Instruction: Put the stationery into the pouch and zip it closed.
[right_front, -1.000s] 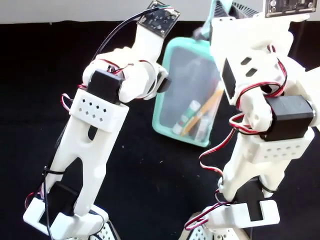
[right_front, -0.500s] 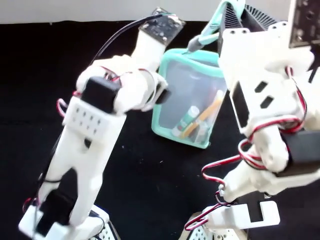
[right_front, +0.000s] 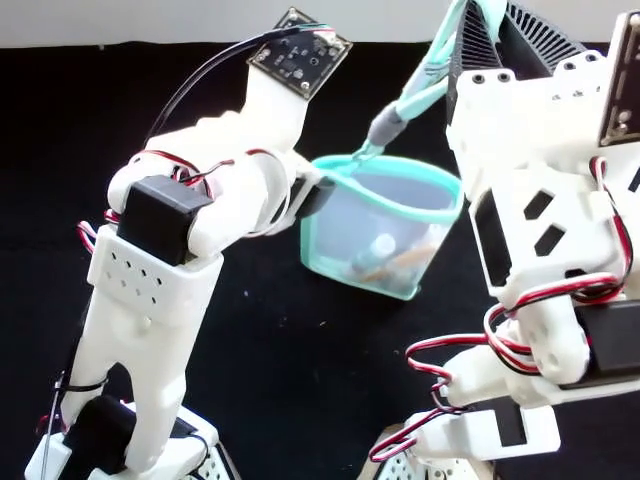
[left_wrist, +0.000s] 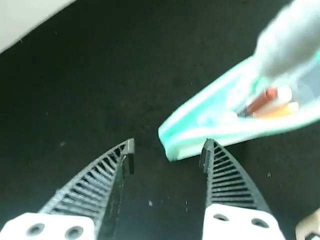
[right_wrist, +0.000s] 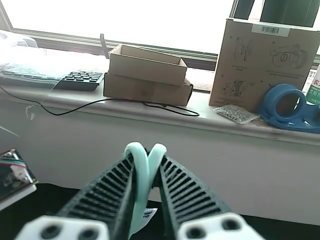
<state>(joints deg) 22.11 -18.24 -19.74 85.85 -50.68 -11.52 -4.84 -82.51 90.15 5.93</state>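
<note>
Mint-green pouch (right_front: 385, 235) is sitting open-mouthed below the right claw (right_wrist: 147, 165), which is clamping its strap (right_front: 428, 78), probably steadying it for zipping. The left claw (left_wrist: 169, 150) is gaping beside its corner, with stationery (right_front: 385, 255) lying inside.

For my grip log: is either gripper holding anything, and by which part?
The right gripper is shut on the pouch by its teal strap; the left gripper is open, holding nothing.
</note>
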